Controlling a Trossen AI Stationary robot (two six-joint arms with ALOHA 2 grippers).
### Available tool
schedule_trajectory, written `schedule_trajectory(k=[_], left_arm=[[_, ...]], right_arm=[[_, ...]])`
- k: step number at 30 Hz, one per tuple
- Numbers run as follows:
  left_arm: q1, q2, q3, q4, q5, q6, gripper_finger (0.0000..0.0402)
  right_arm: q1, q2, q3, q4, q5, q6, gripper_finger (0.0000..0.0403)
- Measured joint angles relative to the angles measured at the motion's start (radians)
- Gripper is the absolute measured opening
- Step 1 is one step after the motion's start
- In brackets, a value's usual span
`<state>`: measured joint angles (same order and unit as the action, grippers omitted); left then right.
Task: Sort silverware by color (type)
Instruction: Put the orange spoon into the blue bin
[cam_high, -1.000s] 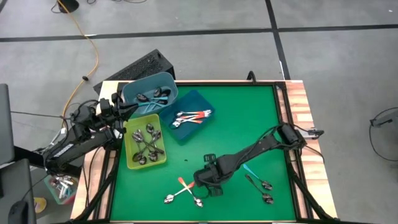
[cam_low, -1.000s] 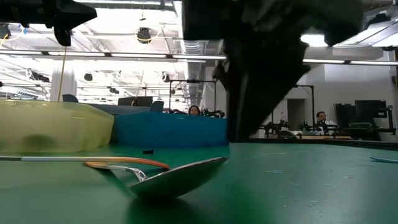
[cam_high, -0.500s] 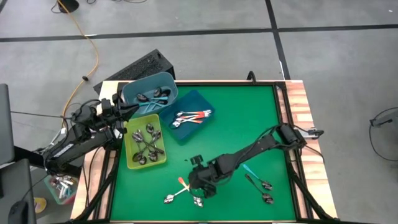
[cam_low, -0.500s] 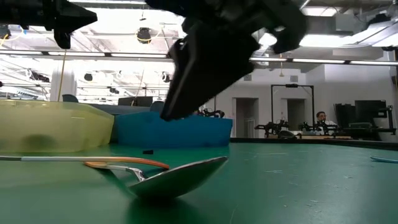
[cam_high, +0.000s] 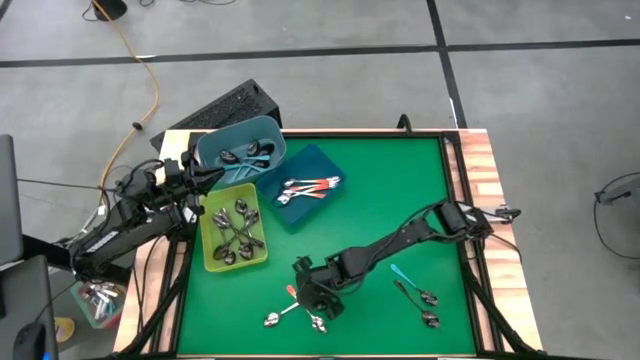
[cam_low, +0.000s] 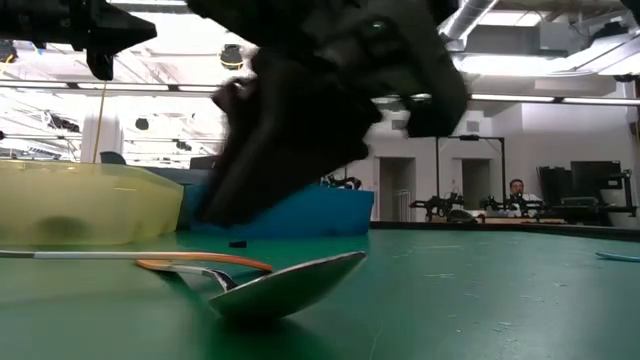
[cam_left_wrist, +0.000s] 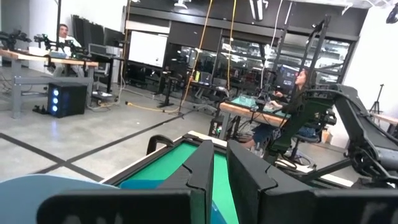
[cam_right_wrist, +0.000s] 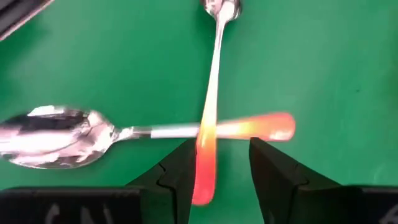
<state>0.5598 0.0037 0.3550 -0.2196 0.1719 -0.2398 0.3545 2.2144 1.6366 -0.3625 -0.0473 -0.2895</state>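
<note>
- Here, the right gripper (cam_high: 305, 292) was low over the green mat (cam_high: 380, 190) near the front edge, its arm stretched in from the right side of the table.
- Right wrist view: the gripper's fingers (cam_right_wrist: 275, 177) stood apart, not wide, with one orange-handled spoon (cam_right_wrist: 210, 118) between them; the handle tip sat in the gap, not visibly clamped.
- A second orange-handled spoon (cam_right_wrist: 143, 132) lay crossed with the first, the handles overlapping just ahead of the fingertips; which lay on top, can't tell.
- High view: that crossed pair lay just beside the right gripper, bowls toward the front of the mat.
- Right of the gripper, a teal-handled spoon (cam_high: 398, 273) and one dark metal spoon (cam_high: 420, 300) lay loose on the mat, near each other.
- The yellow-green bin (cam_high: 212, 262) at the left side held several plain metal spoons (cam_high: 238, 232).
- The dark blue tray (cam_high: 322, 202) just right of it held orange-handled spoons (cam_high: 308, 186).
- The teal oval bin (cam_high: 270, 130) at the back left corner held a few more spoons (cam_high: 247, 156) with teal handles.
- The left gripper (cam_high: 207, 176) waited between the teal bin and the yellow-green bin, fingers (cam_left_wrist: 245, 171) nearly together with a thin slit, holding nothing.
- Low view: a spoon bowl (cam_low: 290, 285) lay close on the mat, dark gripper body above it.
</note>
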Motion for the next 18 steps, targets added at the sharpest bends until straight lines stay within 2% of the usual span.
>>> schedule_trajectory(k=[18], left_arm=[[0.000,0.000,0.000,-0.025,-0.048,0.002,0.0029]], right_arm=[[-0.033,0.013,0.029,0.030,-0.006,0.046,0.0159]])
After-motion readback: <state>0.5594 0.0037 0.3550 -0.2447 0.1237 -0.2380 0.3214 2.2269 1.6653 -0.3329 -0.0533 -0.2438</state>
